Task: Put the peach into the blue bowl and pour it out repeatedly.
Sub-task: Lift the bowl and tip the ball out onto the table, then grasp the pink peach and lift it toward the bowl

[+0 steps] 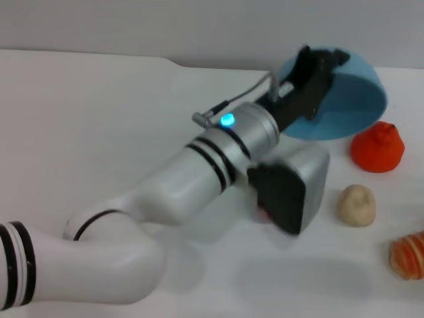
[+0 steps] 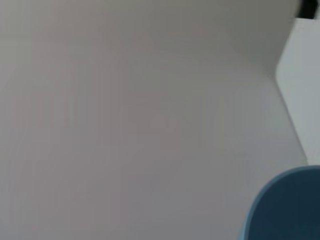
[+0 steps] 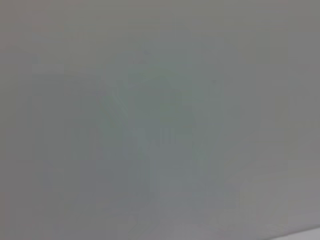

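Observation:
The blue bowl [image 1: 354, 99] is tipped steeply at the table's far right. My left arm reaches across to it, and the left gripper [image 1: 317, 74] is shut on the bowl's rim, its black fingers [image 1: 306, 66] lying over the edge. In the left wrist view, a piece of the blue bowl [image 2: 290, 210] shows against the plain white surface. The peach is hidden; my wrist housing [image 1: 291, 192] covers the table just in front of the bowl. My right gripper is out of view, and its wrist view shows only a blank grey surface.
An orange-red pointed fruit [image 1: 377, 147] sits right beside the bowl. A beige lump [image 1: 357, 205] lies nearer to me, and an orange-and-white striped item [image 1: 409, 256] lies at the right edge. The white table [image 1: 99, 132] stretches off to the left.

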### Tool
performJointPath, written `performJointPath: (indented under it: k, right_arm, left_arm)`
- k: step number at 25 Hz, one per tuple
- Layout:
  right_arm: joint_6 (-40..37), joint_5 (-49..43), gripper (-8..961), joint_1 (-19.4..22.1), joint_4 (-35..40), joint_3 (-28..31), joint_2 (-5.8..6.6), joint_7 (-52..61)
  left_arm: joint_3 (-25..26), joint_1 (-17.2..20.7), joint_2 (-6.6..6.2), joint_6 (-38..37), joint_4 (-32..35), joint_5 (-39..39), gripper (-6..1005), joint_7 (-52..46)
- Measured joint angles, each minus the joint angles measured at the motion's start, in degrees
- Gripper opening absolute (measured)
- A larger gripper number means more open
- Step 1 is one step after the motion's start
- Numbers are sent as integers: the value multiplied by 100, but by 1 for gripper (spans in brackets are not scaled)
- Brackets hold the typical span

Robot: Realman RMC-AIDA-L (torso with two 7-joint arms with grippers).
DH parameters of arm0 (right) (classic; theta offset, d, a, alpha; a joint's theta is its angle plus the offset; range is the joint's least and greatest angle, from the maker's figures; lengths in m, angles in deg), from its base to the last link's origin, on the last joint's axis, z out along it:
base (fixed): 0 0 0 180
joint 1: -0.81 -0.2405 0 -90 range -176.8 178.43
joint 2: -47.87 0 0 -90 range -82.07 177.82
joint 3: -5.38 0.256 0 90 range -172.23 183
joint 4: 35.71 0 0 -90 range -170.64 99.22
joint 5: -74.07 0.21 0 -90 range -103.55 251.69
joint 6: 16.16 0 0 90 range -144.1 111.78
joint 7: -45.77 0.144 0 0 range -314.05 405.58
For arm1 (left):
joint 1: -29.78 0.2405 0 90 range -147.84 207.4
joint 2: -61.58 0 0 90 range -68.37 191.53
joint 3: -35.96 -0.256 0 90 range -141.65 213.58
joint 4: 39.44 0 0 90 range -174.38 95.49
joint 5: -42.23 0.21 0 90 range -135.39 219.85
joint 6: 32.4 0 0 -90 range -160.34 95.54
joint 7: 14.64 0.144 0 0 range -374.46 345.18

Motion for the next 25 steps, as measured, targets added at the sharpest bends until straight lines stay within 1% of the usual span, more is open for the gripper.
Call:
performJointPath:
  k: [2, 4, 6, 7, 8, 10, 11, 12, 15, 16, 17, 18, 20, 21, 22, 23, 25]
  right_arm:
    - [-2, -17, 597, -24, -35, 15, 17, 537]
    - [-120, -252, 597, -45, 78, -106, 33, 1313]
    - [-379, -782, 596, -108, 445, -328, 43, 2193]
    - [-500, -1047, 596, -155, 647, -422, 45, 2614]
    - [-608, -1353, 596, -217, 893, -547, 44, 3131]
    - [-762, -1952, 595, -381, 1409, -821, 45, 4237]
    - [-783, -2215, 595, -467, 1632, -963, 45, 4709]
    - [-805, -2531, 595, -572, 1853, -1116, 46, 5214]
    - [-820, -3234, 594, -945, 2295, -1662, 45, 6432]
    - [-806, -3415, 594, -1101, 2392, -1893, 45, 6793]
    - [-724, -3713, 594, -1378, 2508, -2285, 45, 7371]
    - [-724, -3713, 594, -1378, 2508, -2285, 45, 7371]
    - [-503, -4089, 595, -1755, 2571, -2778, 45, 8099]
    - [-400, -4235, 596, -1870, 2577, -2946, 45, 8321]
    - [-82, -4585, 596, -2177, 2561, -3335, 36, 8822]
    - [-82, -4585, 596, -2177, 2561, -3335, 36, 8822]
    - [336, -4846, 595, -2416, 2507, -3722, 10, 9253]
  left_arm:
    - [205, -10, -1, -23, 110, -349, -1, -560]
    - [510, -30, -1, -166, 207, -829, -1, -1146]
    - [869, -41, -6, -485, 275, -1238, -1, -1704]
    - [1242, -50, -24, -858, 298, -1519, -1, -2293]
    - [1242, -50, -24, -858, 298, -1519, -1, -2293]
    - [1630, -66, -53, -1317, 241, -1644, -1, -3079]
    - [1860, -85, -70, -1648, 178, -1652, -1, -3506]
    - [2027, -104, -78, -1881, 133, -1647, -1, -3735]
    - [2842, -225, -83, -3246, -66, -1670, -1, -4170]
    - [3194, -296, -73, -3827, -175, -1687, -1, -4268]
    - [3597, -400, -67, -4503, -314, -1702, -2, -4418]
    - [3597, -400, -67, -4503, -314, -1702, -2, -4418]
    - [3885, -469, -65, -5017, -415, -1751, -2, -4541]
    - [3933, -474, -66, -5107, -422, -1790, -2, -4557]
    - [3981, -464, -70, -5274, -423, -1954, -2, -4572]
    - [3981, -464, -70, -5274, -423, -1954, -2, -4572]
    - [4001, -449, -81, -5430, -420, -2155, -2, -4575]
